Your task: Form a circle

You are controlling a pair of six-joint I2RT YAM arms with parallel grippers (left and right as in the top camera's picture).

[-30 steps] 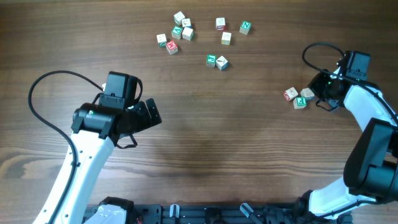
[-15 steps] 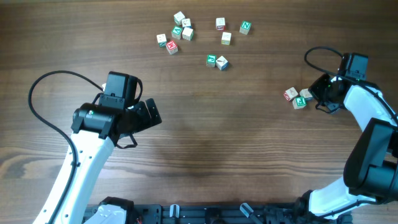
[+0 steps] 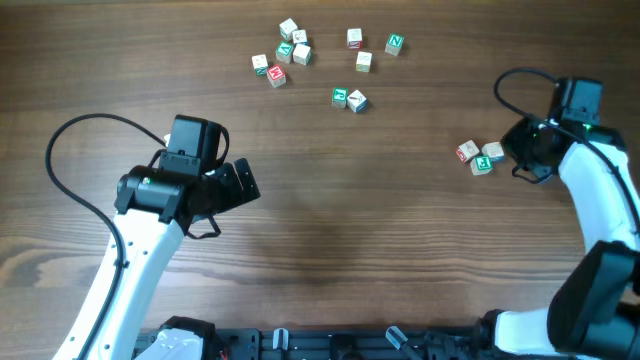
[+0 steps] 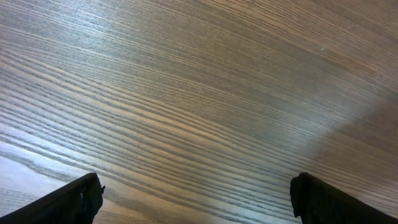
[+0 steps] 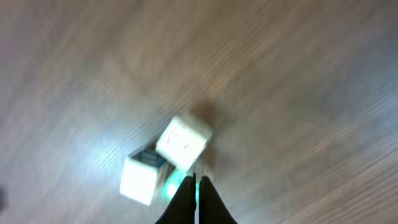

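The group of three cubes lies on the right part of the table, well apart from the loose scatter of cubes along the far edge. Within the group, a red-faced cube sits on the left, a pale cube on the right and a green-faced cube nearest the robot's side; the three are packed tightly, and no full ring is present. The right gripper stands just beside the pale cube on the group's right flank. The right wrist view is blurred, but it shows the fingers pressed together into a single narrow point with nothing between them, and their tip lies at the edge of the cluster. Whether the tip touches a cube cannot be determined. The left gripper is positioned over bare wood on the left part of the table, well apart from every cube. In the left wrist view its fingertips appear only at the two lower corners, spread wide, with plain wood grain between them and nothing held. A dark cable loops beside the left arm.
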